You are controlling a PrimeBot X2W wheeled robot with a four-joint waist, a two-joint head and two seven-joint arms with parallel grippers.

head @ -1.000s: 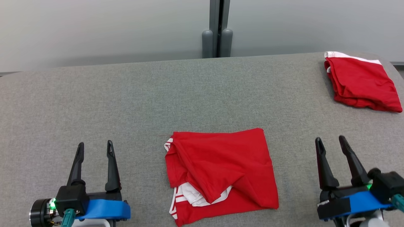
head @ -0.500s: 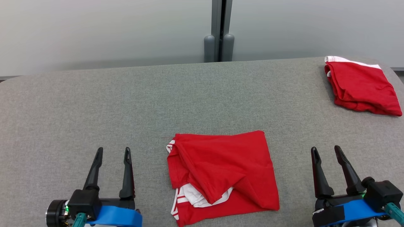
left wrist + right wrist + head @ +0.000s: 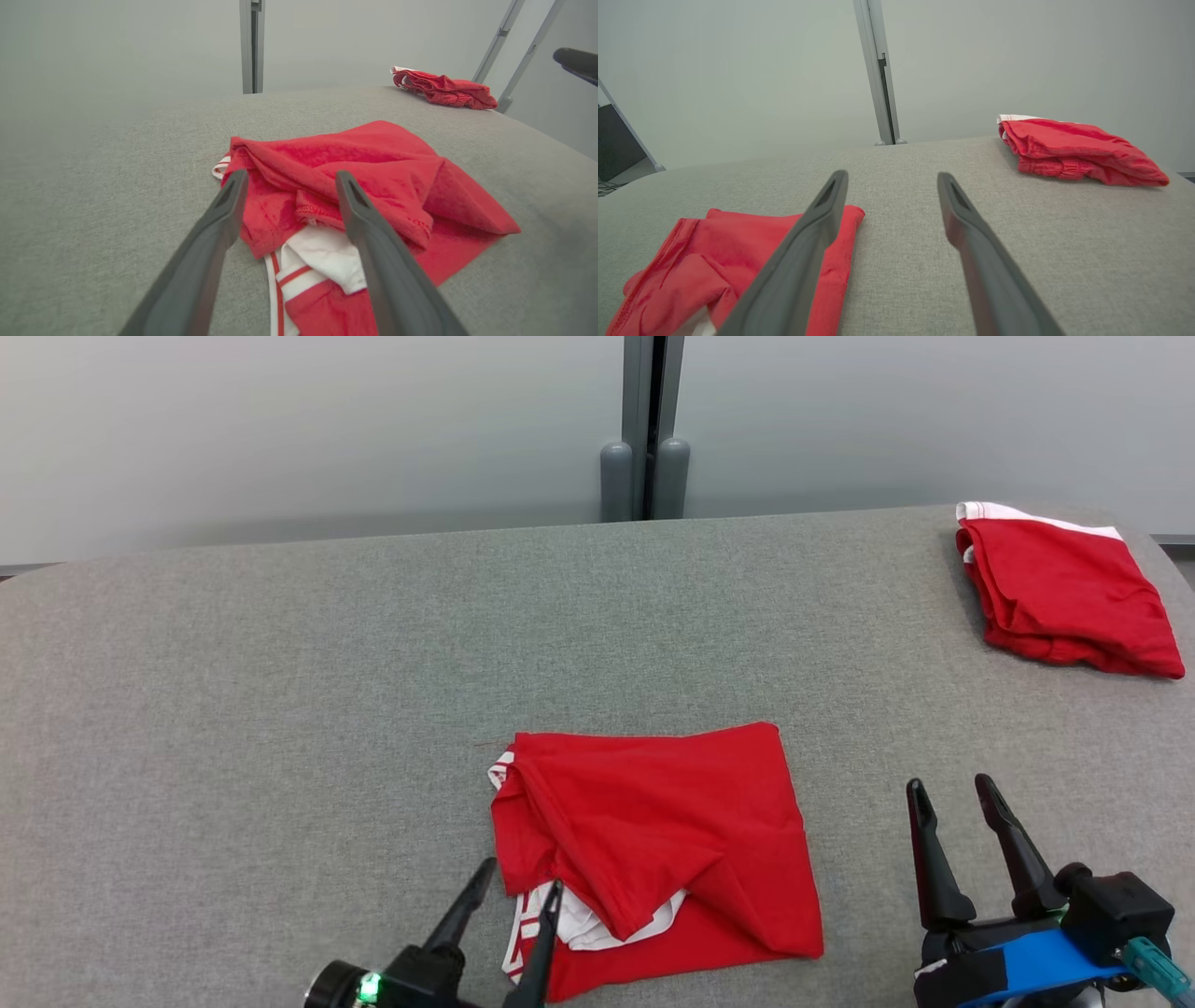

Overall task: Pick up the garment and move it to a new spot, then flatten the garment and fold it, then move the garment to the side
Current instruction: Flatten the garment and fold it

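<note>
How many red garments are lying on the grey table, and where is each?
2. A rumpled red garment lies at the near middle of the grey table, just ahead of the left gripper; a folded red garment sits at the far right corner. None seems hidden.

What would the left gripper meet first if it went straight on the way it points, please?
Most likely the near garment: the open left gripper points at its rumpled edge, though its height above the cloth is unclear.
</note>
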